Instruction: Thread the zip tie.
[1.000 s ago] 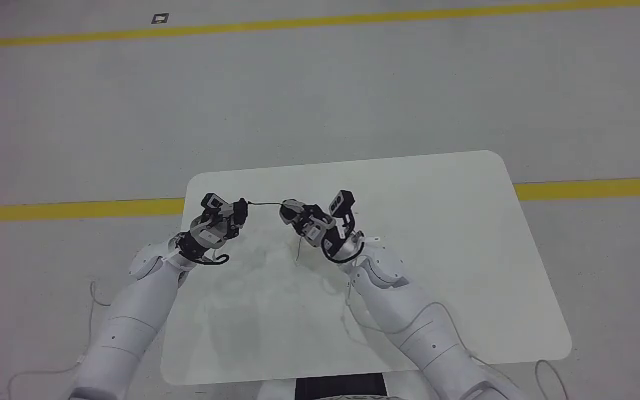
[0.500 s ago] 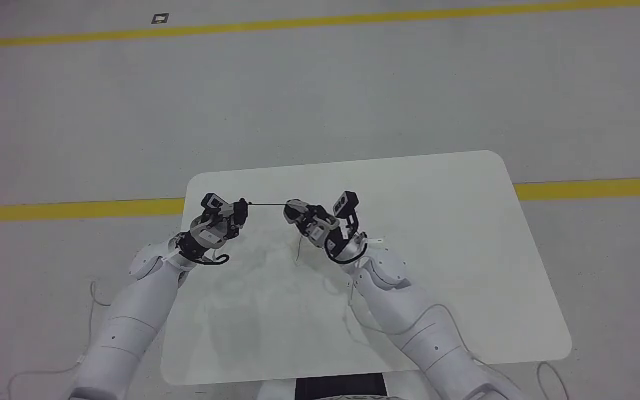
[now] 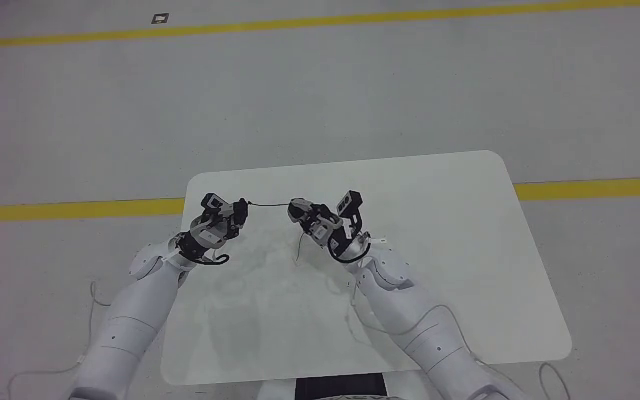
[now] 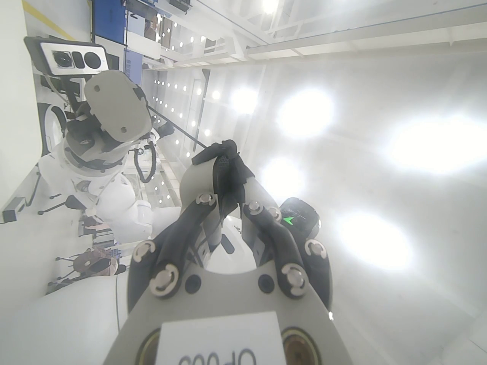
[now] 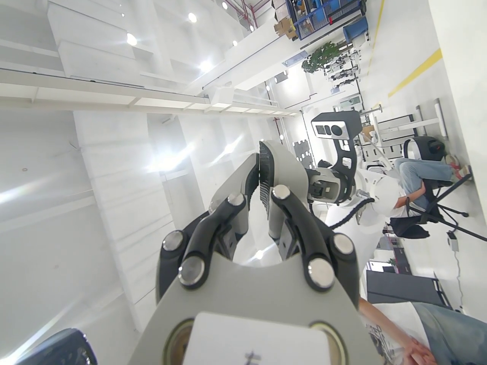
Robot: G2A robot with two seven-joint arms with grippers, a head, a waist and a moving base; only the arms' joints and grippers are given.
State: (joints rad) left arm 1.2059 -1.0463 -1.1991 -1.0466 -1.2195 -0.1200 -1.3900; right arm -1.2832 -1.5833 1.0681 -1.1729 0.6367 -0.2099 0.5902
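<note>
The zip tie [image 3: 266, 205] is stretched in a near-straight line above the table [image 3: 450, 210], close to its far edge toward the far left corner. The left claw [image 3: 238, 209] pinches one end, and the right claw [image 3: 296, 210] is pressed narrow on the other. No loop shows, so I judge the tail is not yet through the head, and the feeding-in is left to do.

One zip tie [image 3: 266, 205], one left tool [image 3: 240, 209], one right tool [image 3: 295, 210], one table [image 3: 450, 230].
</note>
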